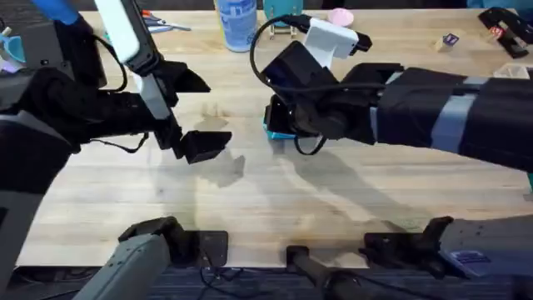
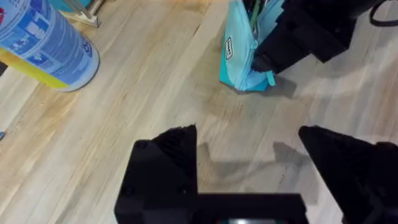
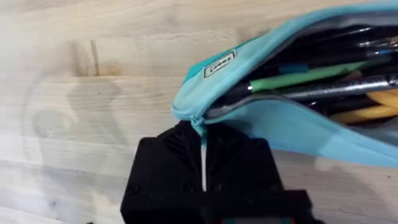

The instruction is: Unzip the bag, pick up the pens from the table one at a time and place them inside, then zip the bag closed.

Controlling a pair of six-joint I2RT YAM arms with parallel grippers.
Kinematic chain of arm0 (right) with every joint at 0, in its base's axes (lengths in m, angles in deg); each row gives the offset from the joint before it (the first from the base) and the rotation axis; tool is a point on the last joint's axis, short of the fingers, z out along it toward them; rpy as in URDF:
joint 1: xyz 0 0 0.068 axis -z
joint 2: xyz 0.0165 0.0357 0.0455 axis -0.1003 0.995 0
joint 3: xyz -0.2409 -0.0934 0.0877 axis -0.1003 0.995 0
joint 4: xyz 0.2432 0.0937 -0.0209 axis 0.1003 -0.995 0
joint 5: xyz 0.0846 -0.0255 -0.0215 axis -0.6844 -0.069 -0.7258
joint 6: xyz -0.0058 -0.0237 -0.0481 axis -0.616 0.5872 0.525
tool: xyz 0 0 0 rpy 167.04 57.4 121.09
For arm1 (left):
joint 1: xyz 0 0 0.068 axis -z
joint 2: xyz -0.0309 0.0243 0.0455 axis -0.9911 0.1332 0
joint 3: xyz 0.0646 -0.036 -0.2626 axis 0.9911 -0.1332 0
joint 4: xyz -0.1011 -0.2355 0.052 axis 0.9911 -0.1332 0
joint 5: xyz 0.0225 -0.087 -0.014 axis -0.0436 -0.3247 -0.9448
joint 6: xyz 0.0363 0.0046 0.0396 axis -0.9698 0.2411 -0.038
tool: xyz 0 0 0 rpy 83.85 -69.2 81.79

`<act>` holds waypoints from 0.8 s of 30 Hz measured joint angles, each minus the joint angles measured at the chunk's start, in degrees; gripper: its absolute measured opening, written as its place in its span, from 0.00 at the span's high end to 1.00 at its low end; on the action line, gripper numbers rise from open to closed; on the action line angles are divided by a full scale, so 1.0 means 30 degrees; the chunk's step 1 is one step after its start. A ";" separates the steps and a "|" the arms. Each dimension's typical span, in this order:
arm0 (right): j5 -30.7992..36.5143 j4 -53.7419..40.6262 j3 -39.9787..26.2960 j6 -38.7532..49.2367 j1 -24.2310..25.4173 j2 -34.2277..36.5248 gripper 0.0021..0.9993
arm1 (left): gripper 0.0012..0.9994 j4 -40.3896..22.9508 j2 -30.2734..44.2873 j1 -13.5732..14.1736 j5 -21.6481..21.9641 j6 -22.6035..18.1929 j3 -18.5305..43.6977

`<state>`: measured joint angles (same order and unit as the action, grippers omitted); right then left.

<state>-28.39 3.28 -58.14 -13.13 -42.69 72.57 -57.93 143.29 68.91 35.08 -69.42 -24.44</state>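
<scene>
Light blue pencil pouch stands near the middle of the butcher-block table, a little toward the far edge, mostly hidden in the overhead view beneath the right arm, with a teal corner showing. Right gripper sits at the pouch's end: its black fingers are pressed together on the thin white zipper pull, which runs straight down between them from the end of the zip. The zip is open along the top, the mouth gaping (pouch standing upright). Inside, a packed bundle: one green barrel, one silvery grey pen, a yellow-orange piece and several dark barrels; exact count not readable. A small label is sewn on the pouch's side near the zip end. Left gripper hangs over bare wood, well apart from the pouch and nearer the left edge, fingers spread wide with nothing between them. From the left wrist, the pouch stands narrow end on, the right gripper dark against it. One pouch; no loose pens seen on the wood. Around: one blue-labelled white bottle upright at the far edge, a pink object beside it, scissors toward the far left, a small block toward the far right. Nothing lies between the left gripper and the pouch.
</scene>
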 joint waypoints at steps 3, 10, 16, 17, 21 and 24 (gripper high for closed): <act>-0.0007 0.0000 0.0000 0.0000 0.0000 -0.0022 0.97 | 0.01 0.0000 0.0000 0.0000 0.0000 0.0000 0.0000; -0.0274 0.0095 0.0058 -0.0007 -0.0007 -0.1127 0.97 | 0.01 0.0000 0.0006 0.0000 0.0000 0.0000 0.0000; -0.0393 0.0218 0.0058 -0.0029 0.0155 -0.3092 0.97 | 0.01 0.0000 0.0007 0.0000 0.0000 0.0000 0.0000; -0.0393 0.0214 0.0058 -0.0063 0.0250 -0.3229 0.97 | 0.01 0.0000 0.0007 0.0000 0.0000 0.0000 0.0000; -0.0452 0.0418 0.0058 -0.0125 0.0527 -0.3366 0.97 | 0.01 0.0000 0.0000 0.0000 0.0000 0.0000 0.0000; -0.0466 0.0478 0.0058 -0.0138 0.0546 -0.3366 0.97 | 0.01 0.0000 0.0003 0.0000 0.0000 0.0000 0.0000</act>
<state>-29.79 4.71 -57.97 -13.55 -41.05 62.47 -57.93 143.30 68.91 35.08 -69.42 -24.44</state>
